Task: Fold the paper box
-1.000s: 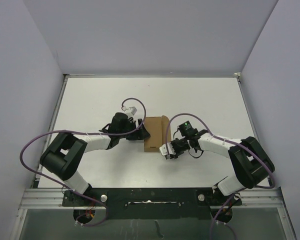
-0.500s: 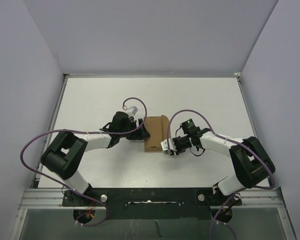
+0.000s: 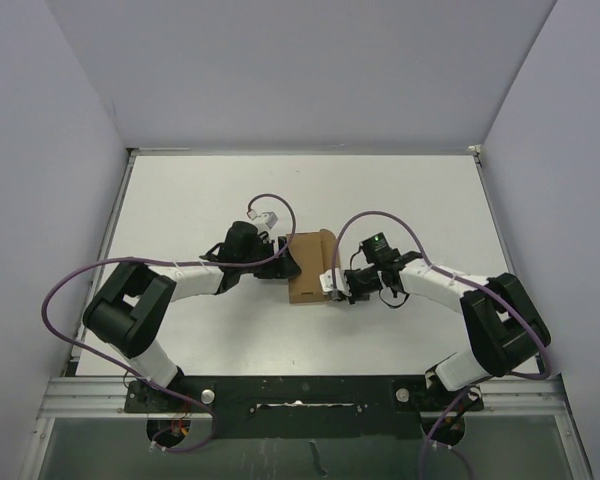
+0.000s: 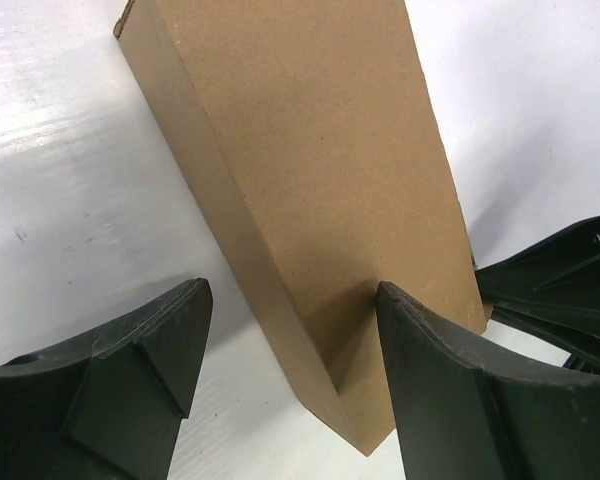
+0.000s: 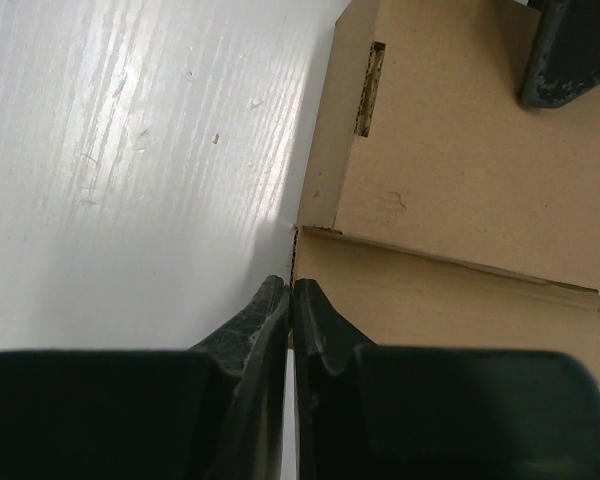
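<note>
Top external view is showing me both arms bending inward over the white table (image 3: 200, 200), converging on the paper box (image 3: 308, 266) lying flat near its middle. The left gripper (image 3: 285, 264) is sitting at the box's left side and the right gripper (image 3: 332, 286) at its near right corner.

Through the left wrist camera I am seeing black fingers (image 4: 140, 350) standing wide apart, straddling a box corner, with one resting against the top face. Through the right wrist camera the fingers (image 5: 315, 320) are pressing together, tips meeting a cardboard edge. I cannot tell whether any of it is caught between them.

The cardboard is looking plain brown and matte, with crisp creases and a narrow slit (image 5: 370, 88). Both wrist views are cropping the box's outer edges.
</note>
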